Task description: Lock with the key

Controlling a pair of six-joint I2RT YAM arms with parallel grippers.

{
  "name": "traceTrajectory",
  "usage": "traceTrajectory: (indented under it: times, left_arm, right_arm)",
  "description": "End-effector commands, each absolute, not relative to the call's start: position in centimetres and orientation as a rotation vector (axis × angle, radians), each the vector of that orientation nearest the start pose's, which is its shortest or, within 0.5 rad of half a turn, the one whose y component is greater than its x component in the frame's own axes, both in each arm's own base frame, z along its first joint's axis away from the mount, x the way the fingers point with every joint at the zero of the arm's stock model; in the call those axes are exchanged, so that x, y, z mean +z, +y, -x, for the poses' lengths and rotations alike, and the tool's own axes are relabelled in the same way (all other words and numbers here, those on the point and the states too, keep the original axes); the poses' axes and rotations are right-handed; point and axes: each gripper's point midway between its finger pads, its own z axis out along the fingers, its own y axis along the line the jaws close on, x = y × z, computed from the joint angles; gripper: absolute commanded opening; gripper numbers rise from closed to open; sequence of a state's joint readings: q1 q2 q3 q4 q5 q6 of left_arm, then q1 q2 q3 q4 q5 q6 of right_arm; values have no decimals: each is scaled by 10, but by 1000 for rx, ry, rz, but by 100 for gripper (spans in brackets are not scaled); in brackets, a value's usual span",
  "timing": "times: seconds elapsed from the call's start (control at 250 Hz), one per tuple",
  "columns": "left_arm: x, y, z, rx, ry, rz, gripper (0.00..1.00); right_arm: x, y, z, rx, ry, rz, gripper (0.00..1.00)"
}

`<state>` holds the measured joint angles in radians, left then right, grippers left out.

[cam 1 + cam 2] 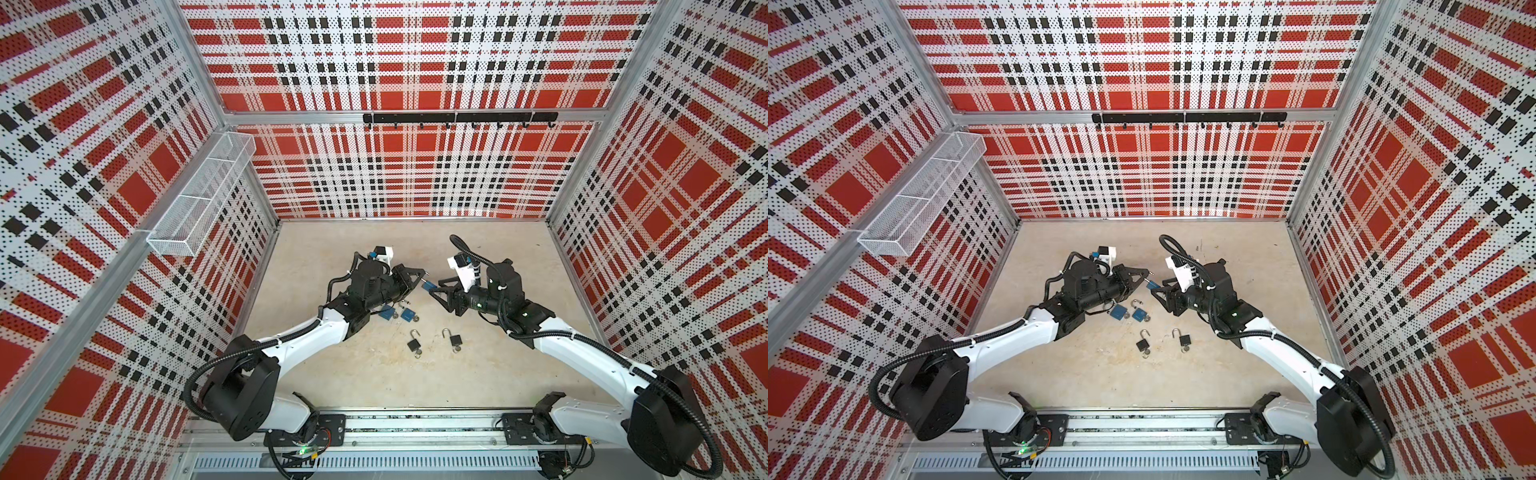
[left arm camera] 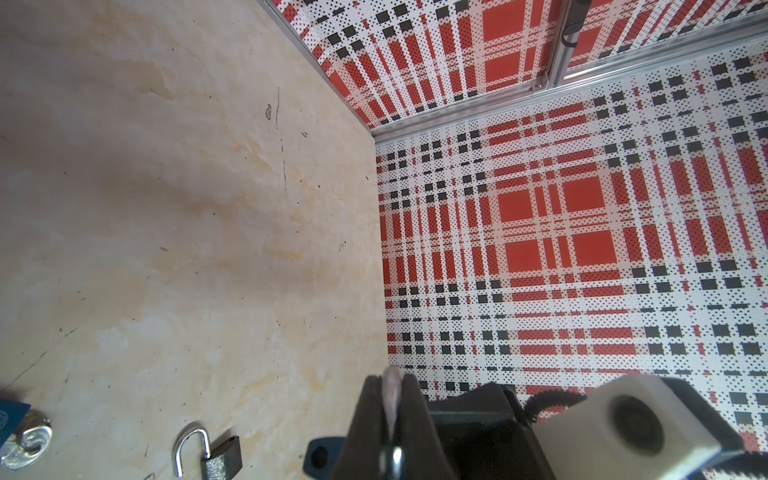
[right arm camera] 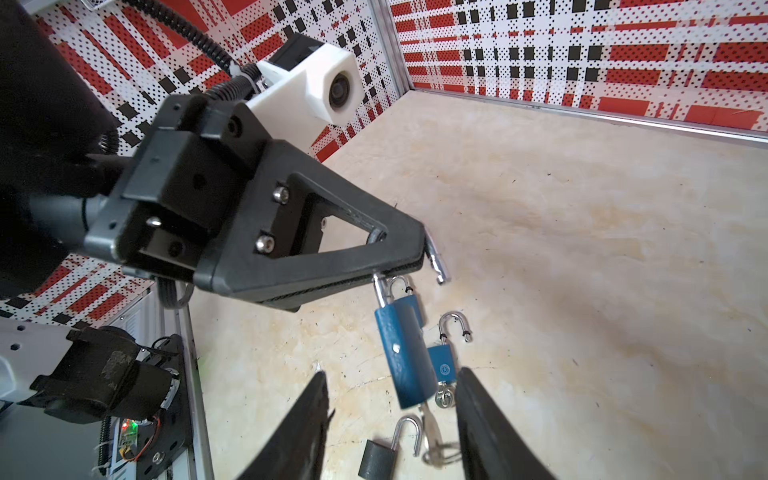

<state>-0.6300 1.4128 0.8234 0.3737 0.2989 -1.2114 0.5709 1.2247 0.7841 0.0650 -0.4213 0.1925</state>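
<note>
Blue paint covers the body of the padlock [image 3: 405,357] you have in the air, a slim rectangular block hanging below a silver shackle [image 3: 436,266]. The shackle is swung open, and its free end pokes out past the fingertips that grip it. In both top views the padlock [image 1: 429,286] sits above the bench [image 1: 374,382], between your two arms and near the middle.

Your left claw [image 3: 417,255] is clamped tight on the shackle, so the padlock dangles from it; the left wrist view shows the metal [image 2: 392,399] pinched between the two pads. Your right claw [image 3: 390,374] stands partly spread, one finger [image 3: 307,415] on each side of the blue body, with a gap showing on both sides. It holds nothing.

Count three blue padlocks in all: the held one, plus two blue padlocks [image 1: 386,312] [image 1: 408,314] lying on the bench just beside your left arm. Two black padlocks [image 1: 413,344] [image 1: 456,340] lie nearer the front, well apart from each other, both with open shackles and a key ring at the base. A key [image 3: 432,436] shows just under the held padlock, but you cannot tell from here whether it is seated in it.
</note>
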Motion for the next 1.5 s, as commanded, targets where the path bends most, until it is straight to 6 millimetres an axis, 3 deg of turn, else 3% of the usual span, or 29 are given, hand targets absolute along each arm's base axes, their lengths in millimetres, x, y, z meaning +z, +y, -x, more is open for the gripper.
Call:
traceTrajectory:
  times: [0.0,0.928,1.385,1.493]
  left_arm:
    - [269,-307,-329,-1589,1959,333,0]
    - [272,-306,-327,-1619,1950,347,0]
    - [268,-307,-327,-1630,1949,358,0]
    - [267,-307,-327,-1632,1952,360,0]
  right_arm:
    - [249,280,-299,923,1822,695,49]
    - [242,288,-311,938,1846,701,27]
    - [246,289,-311,947,1831,697,29]
    - [248,288,-311,947,1828,697,22]
